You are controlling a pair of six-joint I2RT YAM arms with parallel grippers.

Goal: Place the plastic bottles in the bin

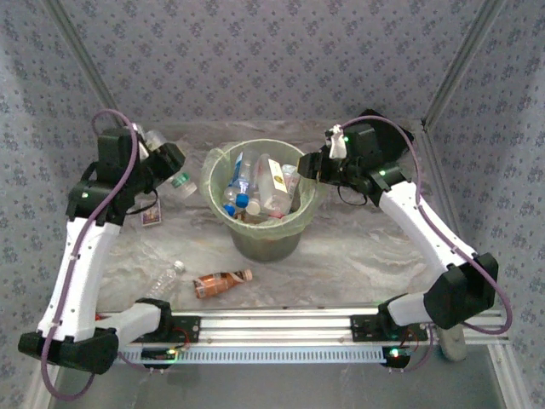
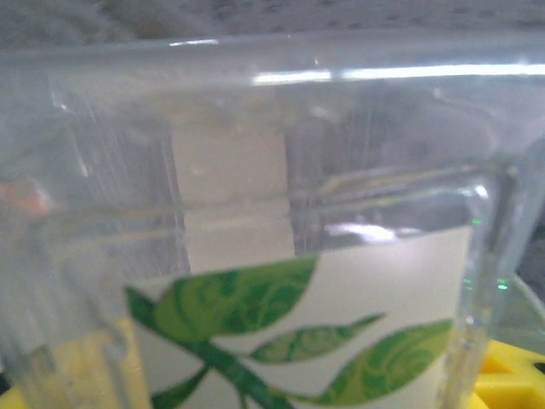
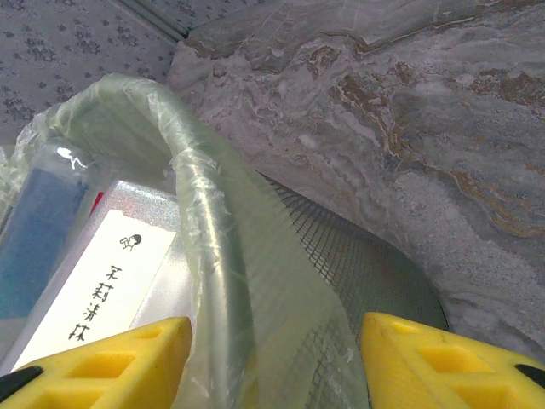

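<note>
The pale-green bin [image 1: 223,162] with its bag liner stands mid-table and holds several plastic bottles [image 1: 247,192]. My left gripper [image 1: 168,164] is to the left of the bin, shut on a clear bottle [image 1: 181,183]. In the left wrist view that bottle's white label with green leaves [image 2: 341,315] sits right against the camera, and a yellow fingertip [image 2: 511,375] shows beside it. My right gripper [image 1: 313,166] hangs at the bin's right rim and is open. Its yellow fingers [image 3: 426,362] straddle the rim [image 3: 200,213] without pinching it. An orange-labelled bottle [image 1: 221,283] and a clear bottle [image 1: 163,277] lie on the table.
A small flat dark box [image 1: 152,217] lies left of the bin, under the left arm. Inside the bin by the right gripper are a bottle with a white label [image 3: 102,281] and one with a blue label [image 3: 38,230]. Patterned walls close in the back and sides.
</note>
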